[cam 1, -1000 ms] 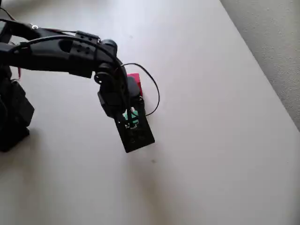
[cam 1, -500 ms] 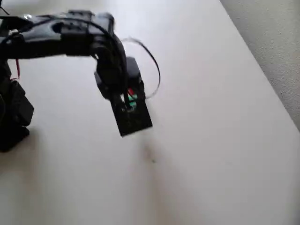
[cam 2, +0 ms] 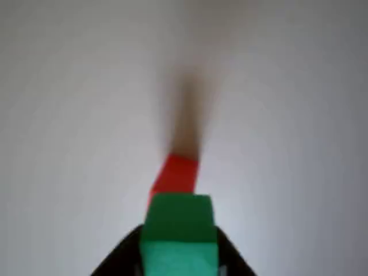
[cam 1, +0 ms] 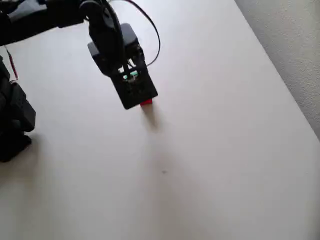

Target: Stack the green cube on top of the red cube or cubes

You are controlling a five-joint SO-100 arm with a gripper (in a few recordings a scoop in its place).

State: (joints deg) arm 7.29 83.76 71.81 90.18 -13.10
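In the wrist view the green cube (cam 2: 178, 233) fills the bottom centre, clamped between my black fingers (cam 2: 118, 256). Just beyond and below it stands the red cube (cam 2: 174, 174), taller than wide, casting a dark shadow up the table. In the overhead view my gripper (cam 1: 131, 80) hangs at the upper left of centre, and a sliver of the green cube (cam 1: 130, 76) shows through its frame. A small edge of the red cube (cam 1: 146, 102) peeks out at the gripper's lower right tip. The rest of the red cube is hidden under the gripper.
The pale table (cam 1: 210, 150) stretches open to the right and front. Its right edge (cam 1: 280, 75) runs diagonally against a speckled floor. The arm's black base (cam 1: 12, 125) stands at the left edge.
My gripper has travelled up and slightly left in the overhead view, carrying the green cube. The red cube, earlier seen behind the gripper, now shows at its lower tip.
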